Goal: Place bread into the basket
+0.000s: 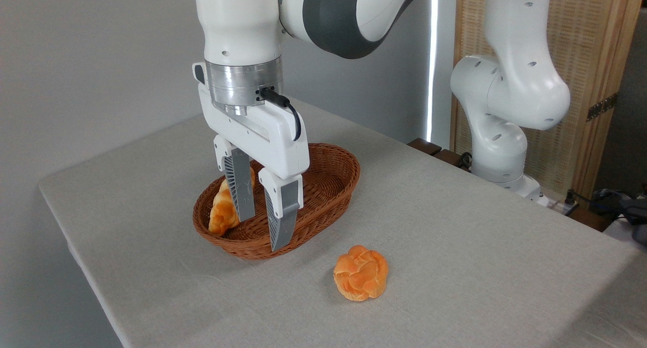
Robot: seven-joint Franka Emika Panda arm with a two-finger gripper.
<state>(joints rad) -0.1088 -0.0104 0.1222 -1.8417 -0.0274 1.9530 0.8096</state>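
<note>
one bread (361, 272) on table (455, 247) | basket (333, 173) apart | gripper (262, 225) empty, fingers spread

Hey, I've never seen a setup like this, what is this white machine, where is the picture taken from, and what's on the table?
The white machine is a robot arm mounted at the far side of a grey table. One fixed camera looks down at it from the front. At the arm's end is a gripper with two grey fingers; they are spread open and hold nothing. They hang over an oval wicker basket. A golden croissant already leans inside the basket at its left end. A round knotted bun sits on the table in front of the basket to the right, untouched.
</note>
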